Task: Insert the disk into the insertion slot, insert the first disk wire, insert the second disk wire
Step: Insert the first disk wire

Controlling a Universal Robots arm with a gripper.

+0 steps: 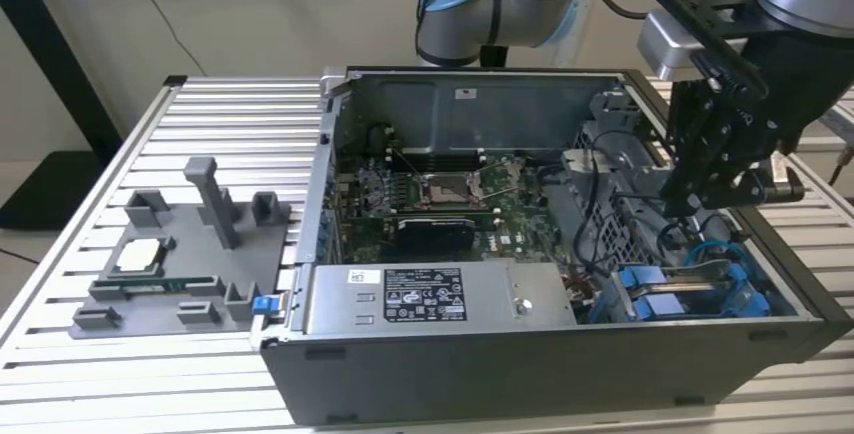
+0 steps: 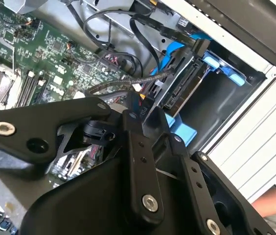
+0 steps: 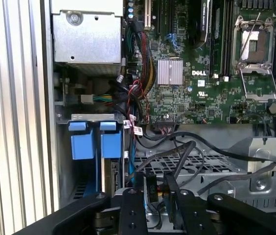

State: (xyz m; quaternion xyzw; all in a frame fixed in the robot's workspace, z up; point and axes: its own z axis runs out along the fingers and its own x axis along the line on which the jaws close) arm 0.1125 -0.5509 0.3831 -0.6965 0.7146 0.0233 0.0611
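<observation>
- The disk [image 2: 184, 83] sits in the insertion slot [image 3: 94, 117], at the computer case's [image 1: 534, 354] near corner on the exterior view's right.
- The gripper [image 3: 152, 190] pinches a black wire plug [image 3: 150, 182] just beside the disk; wiring looks unfinished.

Slatted table [image 1: 88, 369], computer case [image 1: 534, 379], grey fixture [image 1: 167, 259]

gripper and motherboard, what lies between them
In the first wrist view, looped black cables over the perforated grey cage lie between the gripper and the motherboard.

Disk [image 2: 181, 88] half hidden in insertion slot [image 2: 222, 67]
</observation>
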